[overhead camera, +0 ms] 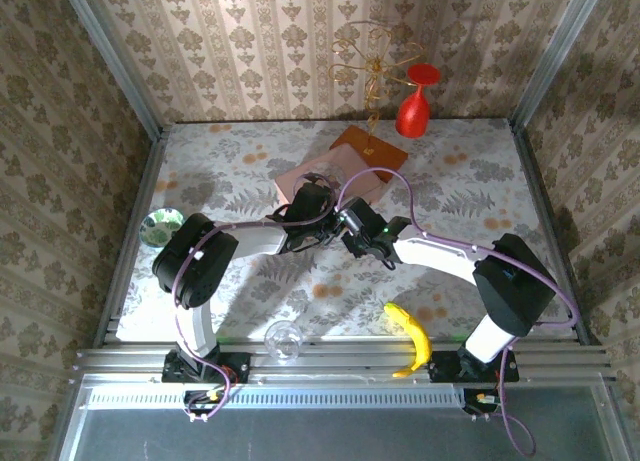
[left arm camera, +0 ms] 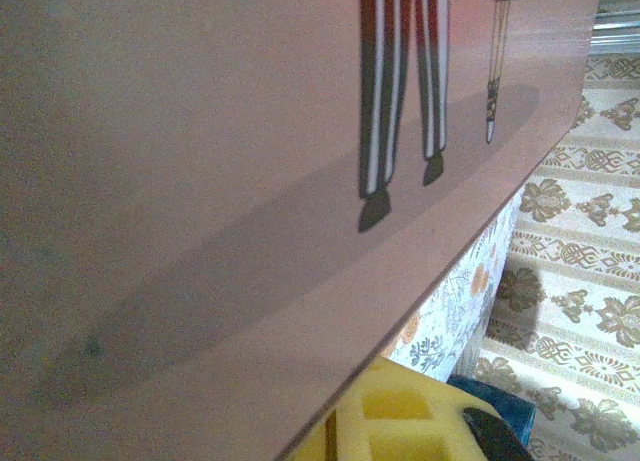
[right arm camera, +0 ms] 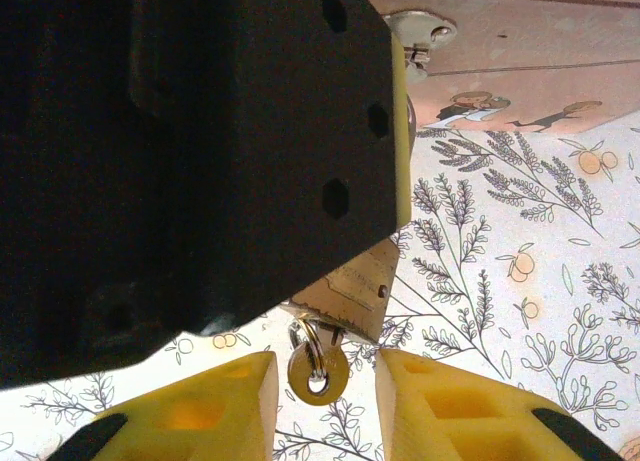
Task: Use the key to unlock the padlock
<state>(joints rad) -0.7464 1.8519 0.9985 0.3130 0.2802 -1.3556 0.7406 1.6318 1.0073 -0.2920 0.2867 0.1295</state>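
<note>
While key (right arm camera: 318, 371) hangs, padlock (right arm camera: 352, 286) (brass) tilts.

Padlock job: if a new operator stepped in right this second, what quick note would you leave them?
Left gripper: beside the pink box, with the padlock jutting from under it; whether it grips the padlock is hidden.
Right gripper: open, straddling the key, not touching it.
Done: key appears already inserted in the padlock's underside.
To do: close on the key, turn it, pop the lock open.
</note>
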